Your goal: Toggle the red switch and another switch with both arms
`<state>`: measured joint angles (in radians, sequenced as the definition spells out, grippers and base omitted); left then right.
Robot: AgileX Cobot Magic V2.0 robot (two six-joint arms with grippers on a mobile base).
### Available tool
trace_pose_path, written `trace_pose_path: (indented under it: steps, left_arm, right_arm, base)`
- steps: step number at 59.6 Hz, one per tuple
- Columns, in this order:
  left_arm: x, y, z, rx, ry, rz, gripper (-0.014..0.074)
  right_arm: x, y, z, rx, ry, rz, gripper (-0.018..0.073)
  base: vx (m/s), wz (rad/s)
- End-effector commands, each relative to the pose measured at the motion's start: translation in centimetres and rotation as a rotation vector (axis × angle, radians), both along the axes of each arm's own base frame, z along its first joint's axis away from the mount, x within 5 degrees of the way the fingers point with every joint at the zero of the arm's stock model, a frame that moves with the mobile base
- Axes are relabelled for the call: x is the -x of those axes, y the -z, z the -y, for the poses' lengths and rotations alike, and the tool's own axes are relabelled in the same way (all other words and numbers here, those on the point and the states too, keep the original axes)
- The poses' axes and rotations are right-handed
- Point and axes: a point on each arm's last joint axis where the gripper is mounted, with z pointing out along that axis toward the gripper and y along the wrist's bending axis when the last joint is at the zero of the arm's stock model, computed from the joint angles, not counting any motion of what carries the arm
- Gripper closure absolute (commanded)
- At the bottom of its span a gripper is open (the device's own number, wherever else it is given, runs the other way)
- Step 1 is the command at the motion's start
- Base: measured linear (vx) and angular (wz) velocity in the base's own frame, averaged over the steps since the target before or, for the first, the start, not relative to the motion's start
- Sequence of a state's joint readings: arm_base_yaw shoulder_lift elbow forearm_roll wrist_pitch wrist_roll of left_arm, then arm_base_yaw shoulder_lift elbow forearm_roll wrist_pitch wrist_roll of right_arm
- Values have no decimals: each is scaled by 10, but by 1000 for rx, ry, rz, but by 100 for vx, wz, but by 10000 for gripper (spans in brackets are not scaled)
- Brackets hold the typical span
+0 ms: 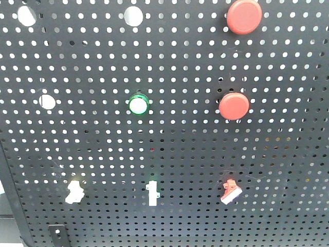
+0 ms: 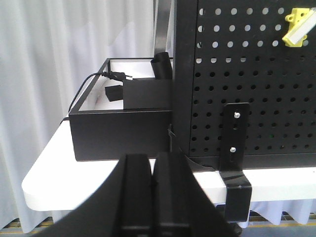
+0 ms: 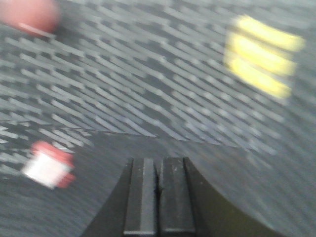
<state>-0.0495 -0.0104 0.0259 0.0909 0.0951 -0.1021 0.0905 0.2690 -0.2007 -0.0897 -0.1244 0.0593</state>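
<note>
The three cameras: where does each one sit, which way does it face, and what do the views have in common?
Exterior front view: faces the black pegboard head-on, showing the red switch on the lower row; no part of the robot shows.
Left wrist view: sits behind the left tool, fingers together, looking at the pegboard's lower corner, its bracket and a yellow switch.
Right wrist view: sits behind the right tool, fingers together, looking at the blurred pegboard.
Shared: the red switch also appears in the right wrist view, lower left.
</note>
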Motion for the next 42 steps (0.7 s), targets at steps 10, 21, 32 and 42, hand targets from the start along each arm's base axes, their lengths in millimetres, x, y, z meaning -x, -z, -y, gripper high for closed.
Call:
trace_pose_path:
  steps: [10, 21, 32, 42]
  left_arm:
    - [1, -2, 1, 17, 7, 78, 594]
    - [1, -2, 1, 17, 7, 80, 594]
    - [1, -2, 1, 17, 7, 79, 594]
    - [1, -2, 1, 17, 7, 79, 594]
  right_arm:
    - [22, 51, 6, -54, 62, 98, 566]
    - [22, 71, 7, -53, 73, -49, 566]
    - [22, 75, 7, -49, 77, -95, 566]
    - [21, 79, 7, -46, 82, -144, 566]
  base:
    - [0, 0]
    - [0, 0]
    - [0, 0]
    - [0, 0]
